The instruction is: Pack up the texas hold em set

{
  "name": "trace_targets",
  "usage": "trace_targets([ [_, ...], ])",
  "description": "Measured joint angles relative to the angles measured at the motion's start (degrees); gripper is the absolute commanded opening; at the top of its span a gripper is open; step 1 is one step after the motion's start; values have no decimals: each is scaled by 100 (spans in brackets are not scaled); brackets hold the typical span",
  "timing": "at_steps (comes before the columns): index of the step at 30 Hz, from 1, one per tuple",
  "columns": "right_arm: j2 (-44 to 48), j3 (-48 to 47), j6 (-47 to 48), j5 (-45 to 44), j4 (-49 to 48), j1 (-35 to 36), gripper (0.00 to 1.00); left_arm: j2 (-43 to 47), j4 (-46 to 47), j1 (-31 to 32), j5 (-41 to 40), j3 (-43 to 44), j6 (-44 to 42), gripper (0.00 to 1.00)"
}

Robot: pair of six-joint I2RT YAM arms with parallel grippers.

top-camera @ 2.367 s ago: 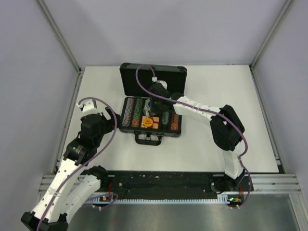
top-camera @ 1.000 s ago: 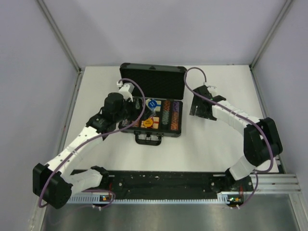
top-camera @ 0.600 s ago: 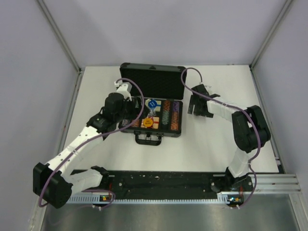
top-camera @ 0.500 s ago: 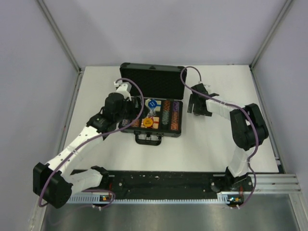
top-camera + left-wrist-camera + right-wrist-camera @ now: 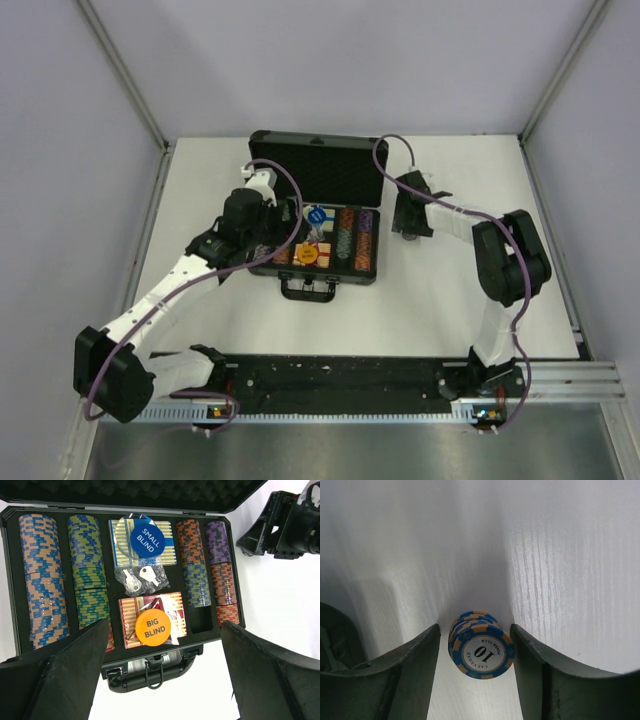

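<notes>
The top external camera looked down from high above and beyond the near side of the open black case (image 5: 318, 165), far enough off to take in the whole counter (image 5: 430, 310) around it. The left wrist camera hung close over the case's handle side, facing down and away into its compartments, its own jaws at the lower corners. To the right of the case it caught the right gripper (image 5: 257, 537), which the top view shared. The right wrist camera looked steeply down, very near the counter right of the case, at a stack of blue-and-orange chips (image 5: 481, 651) between its jaws.

Right pincer (image 5: 474, 632) left the case (image 5: 315, 262) for the table (image 5: 430, 300) beside it, narrowing around chips (image 5: 481, 652); left pincer (image 5: 165, 625) swung over the case.
</notes>
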State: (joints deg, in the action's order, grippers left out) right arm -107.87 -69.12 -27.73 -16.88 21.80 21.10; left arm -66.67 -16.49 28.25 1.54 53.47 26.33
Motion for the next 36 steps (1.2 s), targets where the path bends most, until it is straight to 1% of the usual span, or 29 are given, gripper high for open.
trace_targets([
  [8, -2, 0, 13, 28, -11, -37, 29, -61, -20, 0, -17, 4, -122, 98],
  [16, 2, 7, 26, 66, -39, -39, 15, -61, -24, 0, -17, 11, -190, 98],
  [26, 203, 210, 4, 216, -127, -39, 10, 28, -74, 0, -15, 11, -208, 97],
  [36, 1021, 323, -107, 310, -101, -39, 9, 306, -87, 0, -13, -4, -203, 98],
])
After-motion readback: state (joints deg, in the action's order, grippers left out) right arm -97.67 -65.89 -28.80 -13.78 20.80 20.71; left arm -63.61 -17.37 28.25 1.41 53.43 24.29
